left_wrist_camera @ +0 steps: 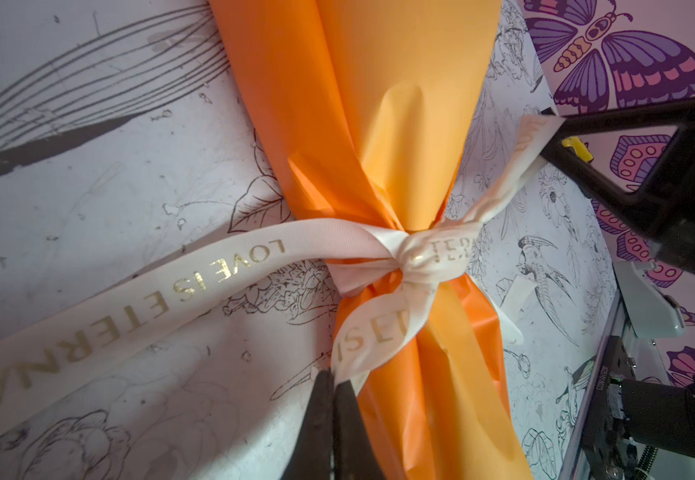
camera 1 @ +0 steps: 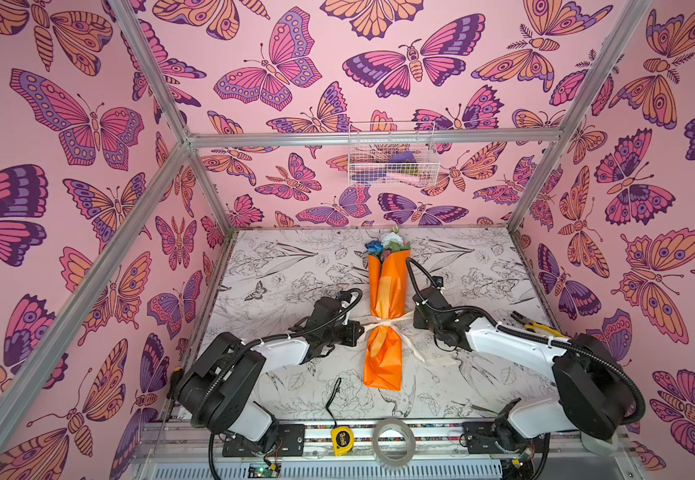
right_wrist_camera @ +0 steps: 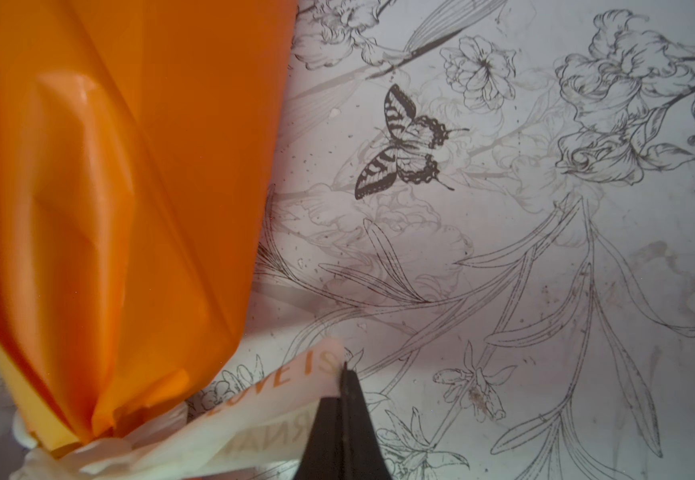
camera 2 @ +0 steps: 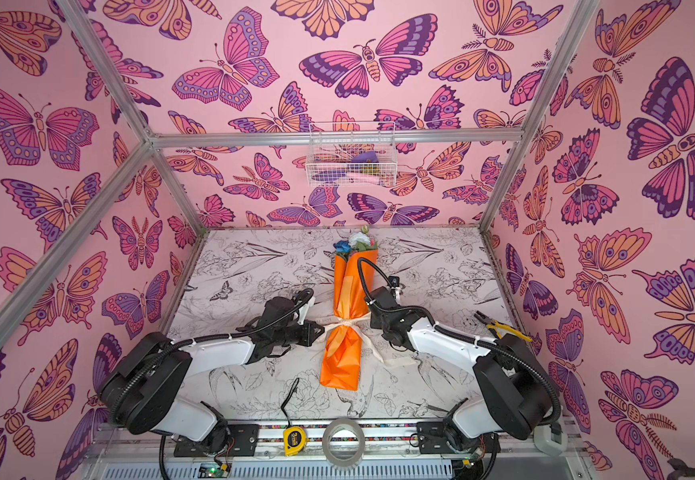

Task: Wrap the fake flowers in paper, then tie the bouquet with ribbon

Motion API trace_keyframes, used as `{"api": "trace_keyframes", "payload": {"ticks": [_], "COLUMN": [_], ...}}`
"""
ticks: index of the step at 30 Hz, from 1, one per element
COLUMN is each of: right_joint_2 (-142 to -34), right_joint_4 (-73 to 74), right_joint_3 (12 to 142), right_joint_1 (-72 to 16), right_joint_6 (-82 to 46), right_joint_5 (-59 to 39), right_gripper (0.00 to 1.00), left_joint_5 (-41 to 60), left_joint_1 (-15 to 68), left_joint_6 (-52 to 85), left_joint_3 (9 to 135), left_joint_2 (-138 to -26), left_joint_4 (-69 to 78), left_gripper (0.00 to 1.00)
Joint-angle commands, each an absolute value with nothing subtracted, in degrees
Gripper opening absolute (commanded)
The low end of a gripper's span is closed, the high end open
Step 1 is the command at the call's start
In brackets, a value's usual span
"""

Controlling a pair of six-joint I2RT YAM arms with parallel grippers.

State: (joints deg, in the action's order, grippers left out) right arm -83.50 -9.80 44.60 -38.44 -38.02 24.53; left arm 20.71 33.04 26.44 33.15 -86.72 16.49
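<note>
Because a knot (left_wrist_camera: pixel 420 253) already cinches the cream ribbon (left_wrist_camera: pixel 229 274) round the waist of the bouquet of fake flowers (camera 1: pixel 386 291), the step in hand looks like drawing a bow tight rather than starting a tie. The bouquet lies lengthwise on the middle of the table (camera 1: pixel 295 266), with its orange wrap between the two arms and its flower heads toward the back wall. The left gripper (left_wrist_camera: pixel 333 380) has its jaws pressed together on a short loop of ribbon that comes straight off the knot. The right gripper (right_wrist_camera: pixel 345 372) is likewise pinched closed on a fold of ribbon on the opposite side of the wrap, with gold lettering showing just ahead of its tips. To do this well, I judge the two should pull apart evenly and level with the tabletop, straight away from the knot, so the bundle neither rolls nor slides toward one arm. A slow, matched pull should let the knot tighten without either loop being dragged right through it. The long free tail lying flat on the table is best left alone. Pulling upward risks lifting the light wrap and crumpling its paper.
</note>
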Motion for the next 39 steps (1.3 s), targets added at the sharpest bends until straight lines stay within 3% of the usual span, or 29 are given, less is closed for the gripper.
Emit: {"api": "trace_keyframes", "payload": {"ticks": [1, 24, 39], "right_joint_2": [-85.3, -88.6, -92.8], "right_joint_4": [-13.0, -15.5, -14.9], "right_joint_3": [43.8, 42.5, 46.6], "right_joint_1": [-36.7, -26.7, -22.6], "right_joint_6": [-41.4, -41.7, -36.5], "right_joint_5": [26.0, 22.6, 19.2], "right_gripper": [0.0, 0.0, 0.0], "left_joint_5": [19.1, 9.5, 13.6], "left_joint_1": [33.1, 32.9, 33.2], "left_joint_6": [26.5, 30.7, 30.6], "left_joint_3": [32.2, 29.1, 32.4], "left_joint_2": [-86.6, -85.7, -87.9], "left_joint_4": [13.8, 11.8, 13.9], "left_gripper": [0.0, 0.0, 0.0]}}
